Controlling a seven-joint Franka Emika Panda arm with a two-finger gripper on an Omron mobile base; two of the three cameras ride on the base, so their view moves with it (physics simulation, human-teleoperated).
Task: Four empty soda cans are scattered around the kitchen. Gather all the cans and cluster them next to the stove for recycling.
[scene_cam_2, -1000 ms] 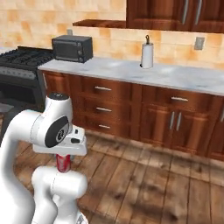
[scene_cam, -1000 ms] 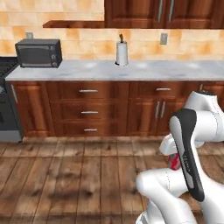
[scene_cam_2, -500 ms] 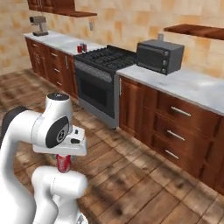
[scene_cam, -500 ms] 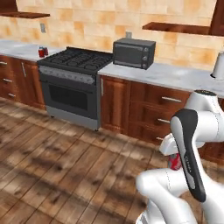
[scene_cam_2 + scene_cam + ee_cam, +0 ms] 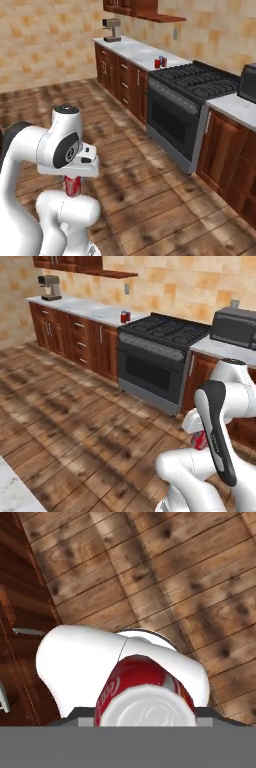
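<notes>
Claw (image 5: 145, 714) clamped on a glossy red soda can (image 5: 145, 692) with a silver top, tucked over wood-plank floor (image 5: 75, 421). At twelve o'clock, two cans (image 5: 124, 317) stand on the marble bench (image 5: 95, 308) beside the black grated stove (image 5: 160, 351)

Three soda cans are on view in the kitchen: one red can (image 5: 145, 694) held between the robot's fingers, seen at 6 o'clock from the hand camera, and a pair on the counter (image 5: 95, 310) just beside the stove (image 5: 160, 358), one red (image 5: 123, 317) and one blue (image 5: 128, 316), at 12 o'clock in the left base view. One black stove with a single oven door stands in the cabinet run, with one grey toaster oven (image 5: 235, 327) at 2 o'clock and one coffee machine (image 5: 50, 288) at 10 o'clock. One wall shelf (image 5: 107, 272) hangs at 12 o'clock.
</notes>
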